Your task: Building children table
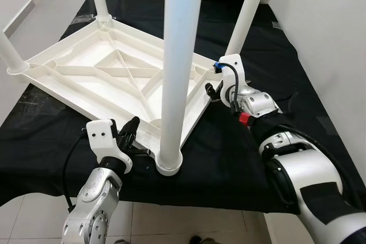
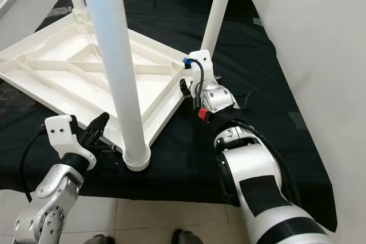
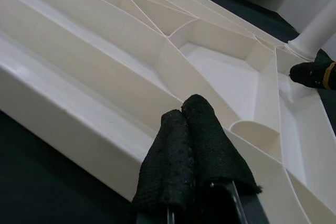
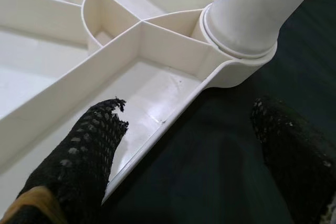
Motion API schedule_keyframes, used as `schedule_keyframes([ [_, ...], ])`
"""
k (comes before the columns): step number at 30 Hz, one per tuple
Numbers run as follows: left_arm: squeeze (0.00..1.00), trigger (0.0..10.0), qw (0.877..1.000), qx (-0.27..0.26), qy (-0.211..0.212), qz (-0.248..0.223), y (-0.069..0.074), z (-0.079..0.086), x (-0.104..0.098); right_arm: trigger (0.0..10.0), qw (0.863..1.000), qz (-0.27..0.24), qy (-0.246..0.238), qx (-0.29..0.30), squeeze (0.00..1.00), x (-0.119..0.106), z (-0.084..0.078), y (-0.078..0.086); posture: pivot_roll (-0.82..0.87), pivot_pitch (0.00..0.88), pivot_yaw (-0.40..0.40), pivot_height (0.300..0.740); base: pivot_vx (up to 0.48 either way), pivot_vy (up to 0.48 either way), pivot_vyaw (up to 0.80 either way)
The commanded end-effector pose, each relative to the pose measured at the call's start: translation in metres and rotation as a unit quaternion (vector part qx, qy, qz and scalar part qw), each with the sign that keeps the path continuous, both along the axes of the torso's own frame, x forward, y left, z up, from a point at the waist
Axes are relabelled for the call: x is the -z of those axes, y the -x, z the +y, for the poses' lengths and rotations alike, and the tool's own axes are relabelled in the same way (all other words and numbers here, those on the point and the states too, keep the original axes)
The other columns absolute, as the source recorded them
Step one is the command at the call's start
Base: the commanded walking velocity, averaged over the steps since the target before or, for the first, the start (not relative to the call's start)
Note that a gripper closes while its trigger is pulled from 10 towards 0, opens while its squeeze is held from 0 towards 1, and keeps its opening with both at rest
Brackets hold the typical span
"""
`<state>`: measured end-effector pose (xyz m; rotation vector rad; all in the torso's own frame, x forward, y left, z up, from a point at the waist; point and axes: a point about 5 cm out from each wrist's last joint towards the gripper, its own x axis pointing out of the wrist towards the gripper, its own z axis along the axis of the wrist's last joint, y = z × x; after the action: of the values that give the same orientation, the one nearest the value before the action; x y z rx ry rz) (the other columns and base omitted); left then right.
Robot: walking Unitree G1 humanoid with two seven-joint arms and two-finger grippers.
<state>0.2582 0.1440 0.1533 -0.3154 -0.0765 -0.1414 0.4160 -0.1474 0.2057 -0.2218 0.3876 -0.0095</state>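
A black cloth [image 1: 240, 158] covers the work surface, and on it a white plastic tabletop [image 1: 108, 75] lies upside down, its underside a grid of moulded ribs and shallow compartments (nothing lies in any of them). Smooth round white legs stand up from its corners; the nearest leg [image 1: 178, 67] rises from the corner closest to the robot.

The right gripper [image 1: 214, 91] reaches in from the right, its silver arm bent at the elbow, and sits at the tabletop's right edge near the far right leg [image 4: 257, 14]. Its fingers [image 4: 84, 150] are spread, one over the rim and one over the cloth, holding nothing.

The left gripper [image 1: 132, 132] angles up toward the near edge beside the nearest leg, its mesh-covered fingers [image 3: 194, 150] pressed together, empty.
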Motion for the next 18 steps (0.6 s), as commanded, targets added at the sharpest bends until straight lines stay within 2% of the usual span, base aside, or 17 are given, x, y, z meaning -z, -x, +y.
schedule_keyframes([
  [1,0.0,10.0,1.0,-0.013,-0.005,0.02,0.004,0.005,0.006,10.0,0.996,0.054,0.045,0.058,0.0,0.024,-0.035,0.009,0.1,0.139,-0.11,0.74,0.0,0.0,0.0],
  [3,0.0,10.0,1.0,-0.013,-0.005,0.02,0.004,0.005,0.006,10.0,0.996,0.054,0.045,0.058,0.0,0.024,-0.035,0.009,0.1,0.139,-0.11,0.74,0.0,0.0,0.0],
  [4,0.0,10.0,1.0,-0.014,-0.005,0.02,0.004,0.004,0.006,10.0,0.994,0.06,0.058,0.07,0.0,0.026,-0.046,0.011,0.09,0.14,-0.11,0.74,0.0,0.0,0.0],
  [5,0.0,10.0,1.0,-0.014,-0.005,0.02,0.004,0.004,0.006,10.0,0.994,0.06,0.058,0.07,0.0,0.026,-0.046,0.011,0.09,0.14,-0.11,0.74,0.0,0.0,0.0],
  [6,0.0,10.0,1.0,-0.014,-0.005,0.019,0.004,0.004,0.006,10.0,0.991,0.069,0.069,0.089,0.0,0.029,-0.061,0.015,0.08,0.141,-0.11,0.74,0.0,0.0,0.0],
  [7,0.0,10.0,1.0,-0.014,-0.005,0.019,0.004,0.004,0.006,10.0,0.991,0.069,0.069,0.089,0.0,0.029,-0.061,0.015,0.08,0.141,-0.11,0.74,0.0,0.0,0.0],
  [8,0.0,10.0,1.0,-0.012,-0.006,0.019,0.004,0.004,0.006,10.0,0.986,0.08,0.085,0.115,0.0,0.032,-0.084,0.021,0.07,0.143,-0.107,0.74,0.0,0.0,0.0],
  [9,0.0,10.0,1.0,-0.012,-0.006,0.019,0.004,0.004,0.006,10.0,0.986,0.08,0.085,0.115,0.0,0.032,-0.084,0.021,0.07,0.143,-0.107,0.74,0.0,0.0,0.0],
  [11,0.0,10.0,1.0,-0.01,-0.006,0.019,0.003,0.004,0.006,10.0,0.979,0.094,0.105,0.15,0.0,0.035,-0.112,0.03,0.06,0.144,-0.102,0.74,0.0,0.0,0.0],
  [13,0.0,10.0,1.0,-0.01,-0.006,0.019,0.003,0.004,0.006,10.0,0.979,0.094,0.105,0.15,0.0,0.035,-0.112,0.03,0.06,0.144,-0.102,0.74,0.0,0.0,0.0],
  [14,0.0,10.0,1.0,-0.009,-0.007,0.019,0.002,0.004,0.005,10.0,0.975,0.101,0.112,0.164,0.0,0.036,-0.124,0.035,0.06,0.144,-0.102,0.74,0.0,0.0,0.0],
  [15,0.0,10.0,1.0,-0.009,-0.007,0.019,0.002,0.004,0.005,10.0,0.975,0.101,0.112,0.164,0.0,0.036,-0.124,0.035,0.06,0.144,-0.102,0.74,0.0,0.0,0.0],
  [16,0.0,10.0,1.0,-0.008,-0.008,0.019,0.002,0.004,0.005,10.0,0.971,0.11,0.118,0.177,0.0,0.037,-0.135,0.04,0.06,0.146,-0.101,0.74,0.0,0.0,0.0],
  [17,0.0,10.0,1.0,-0.008,-0.008,0.019,0.002,0.004,0.005,10.0,0.971,0.11,0.118,0.177,0.0,0.037,-0.135,0.04,0.06,0.146,-0.101,0.74,0.0,0.0,0.0],
  [18,0.0,10.0,1.0,-0.007,-0.008,0.019,0.002,0.004,0.005,10.0,0.967,0.119,0.123,0.189,0.0,0.039,-0.146,0.045,0.06,0.147,-0.101,0.74,0.0,0.0,0.0],
])
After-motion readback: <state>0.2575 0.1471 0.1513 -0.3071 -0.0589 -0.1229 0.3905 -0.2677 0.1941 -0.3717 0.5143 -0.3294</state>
